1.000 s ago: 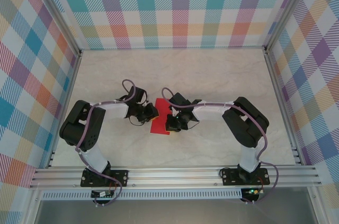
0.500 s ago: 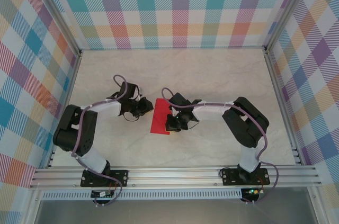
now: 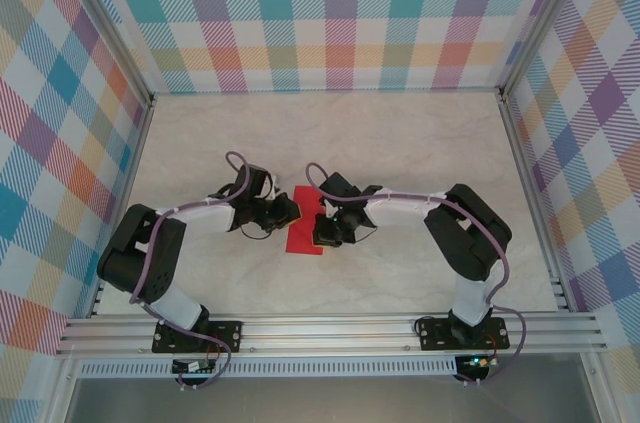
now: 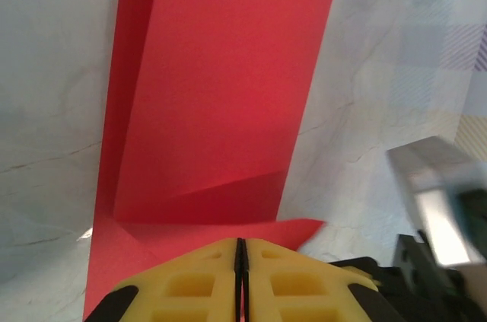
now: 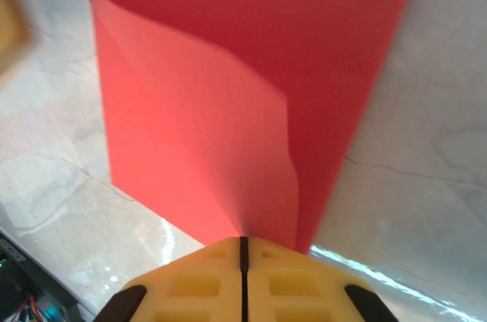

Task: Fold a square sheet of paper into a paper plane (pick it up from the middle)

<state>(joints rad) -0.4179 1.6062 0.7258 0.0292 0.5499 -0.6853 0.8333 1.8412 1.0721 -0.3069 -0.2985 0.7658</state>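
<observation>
The square sheet of paper [image 3: 303, 230] lies near the middle of the table [image 3: 420, 153], partly folded, between both arms. The right gripper [image 5: 243, 240] is closed, with a raised fold of the sheet pinched at its tips. The left gripper [image 4: 240, 242] is closed at the opposite edge; whether it grips paper cannot be told. Risks: opposing pulls may tear the thin sheet; dragging may shift it; uneven pressing may set a skewed crease; the raised flap may spring open
</observation>
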